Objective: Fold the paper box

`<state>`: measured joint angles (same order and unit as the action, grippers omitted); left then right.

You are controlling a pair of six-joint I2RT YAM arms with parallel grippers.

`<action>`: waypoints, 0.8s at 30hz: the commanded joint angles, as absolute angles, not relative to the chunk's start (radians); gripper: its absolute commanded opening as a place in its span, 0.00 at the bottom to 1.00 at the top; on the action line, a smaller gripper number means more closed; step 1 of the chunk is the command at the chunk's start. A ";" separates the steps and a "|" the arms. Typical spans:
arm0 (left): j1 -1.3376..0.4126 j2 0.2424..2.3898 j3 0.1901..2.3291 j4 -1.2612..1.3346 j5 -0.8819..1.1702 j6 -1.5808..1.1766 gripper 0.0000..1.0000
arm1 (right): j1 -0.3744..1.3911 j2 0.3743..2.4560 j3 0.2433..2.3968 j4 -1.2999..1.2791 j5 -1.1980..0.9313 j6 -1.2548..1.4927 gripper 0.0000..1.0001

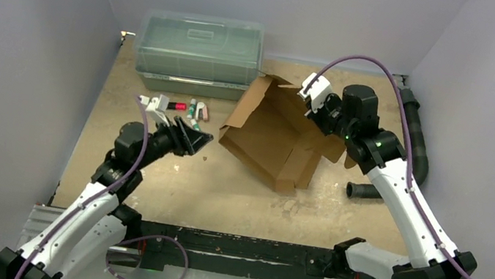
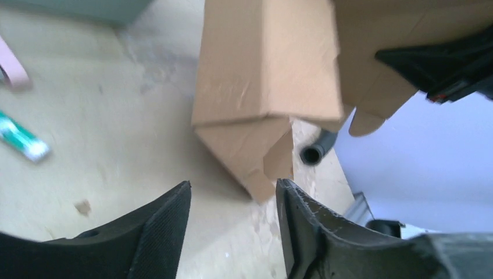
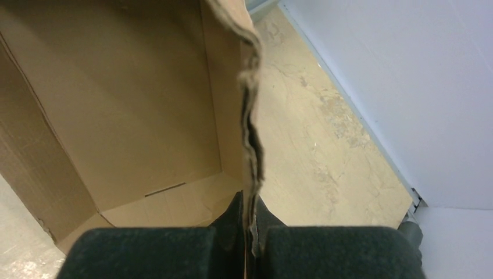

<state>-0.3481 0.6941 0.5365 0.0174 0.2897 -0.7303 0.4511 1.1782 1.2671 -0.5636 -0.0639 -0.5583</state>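
Note:
The paper box point(image 1: 271, 132) is brown cardboard, partly formed and open at the top, tilted on the table's middle. One flap point(image 1: 248, 103) stands up at its left. My right gripper point(image 1: 327, 119) is shut on the box's right wall; in the right wrist view the fingertips point(image 3: 251, 224) pinch the ragged cardboard edge point(image 3: 251, 116), with the box's inside point(image 3: 116, 110) to the left. My left gripper point(image 1: 194, 139) hovers left of the box, apart from it. In the left wrist view its jaws point(image 2: 232, 195) stand open with nothing between them, and the box's corner point(image 2: 256, 157) lies just ahead.
A clear greenish lidded bin point(image 1: 198, 51) stands at the back. Several small markers and tubes point(image 1: 194, 108) lie in front of it, left of the box. A short black tube point(image 1: 364, 192) lies right of the box, and a corrugated hose point(image 1: 419, 135) runs along the right wall.

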 commanded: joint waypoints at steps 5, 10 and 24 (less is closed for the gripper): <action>-0.532 0.744 0.346 0.198 0.265 -0.953 0.45 | 0.433 1.170 1.265 -0.511 -0.107 -0.520 0.00; -0.640 0.894 0.349 0.332 0.188 -0.968 0.33 | 0.425 1.173 1.268 -0.516 -0.105 -0.521 0.00; -0.651 1.190 0.484 0.581 0.169 -1.037 0.09 | 0.425 1.165 1.250 -0.515 -0.146 -0.526 0.00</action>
